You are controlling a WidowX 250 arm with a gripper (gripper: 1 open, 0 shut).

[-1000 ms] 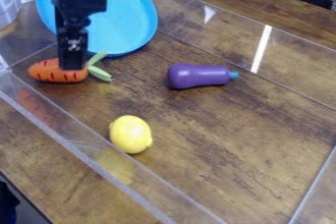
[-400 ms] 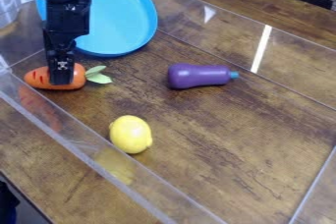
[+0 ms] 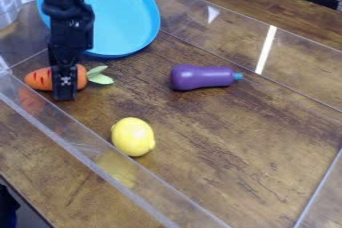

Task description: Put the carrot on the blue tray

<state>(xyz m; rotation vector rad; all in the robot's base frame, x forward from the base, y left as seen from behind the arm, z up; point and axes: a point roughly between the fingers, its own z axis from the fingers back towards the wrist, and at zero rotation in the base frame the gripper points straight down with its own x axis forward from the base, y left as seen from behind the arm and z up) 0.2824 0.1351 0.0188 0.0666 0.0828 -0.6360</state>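
The small orange carrot (image 3: pixel 47 77) with a green leafy top lies on the wooden table at the left, just below the blue tray (image 3: pixel 123 17). My black gripper (image 3: pixel 63 82) points straight down over the carrot's middle, low against the table. Its fingers (image 3: pixel 64 72) stand open and straddle the carrot, covering part of it. The arm hides the tray's left part. Nothing lies on the part of the blue tray that shows.
A purple eggplant (image 3: pixel 203 76) lies right of centre and a yellow lemon (image 3: pixel 132 136) sits nearer the front. Clear plastic walls (image 3: pixel 80 142) border the table at the left and front.
The gripper has moved left and come down onto the carrot, from beside its leafy end to over its middle. The carrot has shifted slightly toward the front.
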